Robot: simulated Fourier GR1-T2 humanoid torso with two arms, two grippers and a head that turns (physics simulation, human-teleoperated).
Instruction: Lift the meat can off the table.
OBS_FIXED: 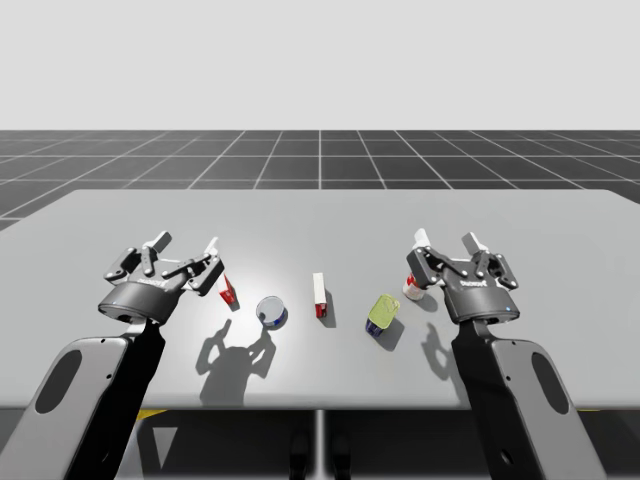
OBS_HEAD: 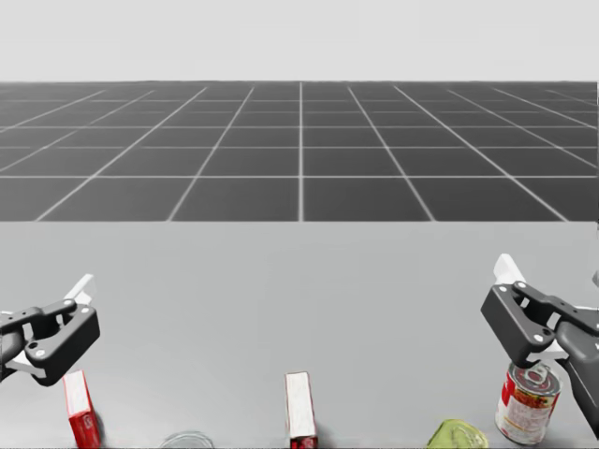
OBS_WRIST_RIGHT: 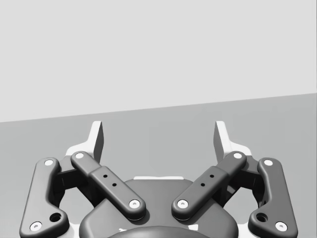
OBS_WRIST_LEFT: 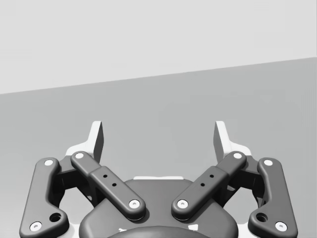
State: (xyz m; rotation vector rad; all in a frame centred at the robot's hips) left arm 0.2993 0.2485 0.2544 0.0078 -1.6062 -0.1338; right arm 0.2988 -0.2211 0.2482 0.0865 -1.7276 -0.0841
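Note:
The meat can [OBS_FIXED: 382, 314] is a squat blue can with a yellow-green top, tilted on the grey table [OBS_FIXED: 320, 215] right of centre; its top shows in the head view [OBS_HEAD: 457, 436]. My right gripper [OBS_FIXED: 446, 240] hovers open behind and to the right of it, nothing between its fingers [OBS_WRIST_RIGHT: 158, 136]. My left gripper [OBS_FIXED: 187, 246] hangs open over the table's left part, far from the can, with bare table ahead of it [OBS_WRIST_LEFT: 158, 136].
A red-and-white round can [OBS_FIXED: 412, 288] stands just under my right gripper, close to the meat can. A red-and-white box [OBS_FIXED: 319, 296] stands at centre, a silver-topped round can [OBS_FIXED: 272, 311] left of it, a red box [OBS_FIXED: 228, 292] beside my left gripper.

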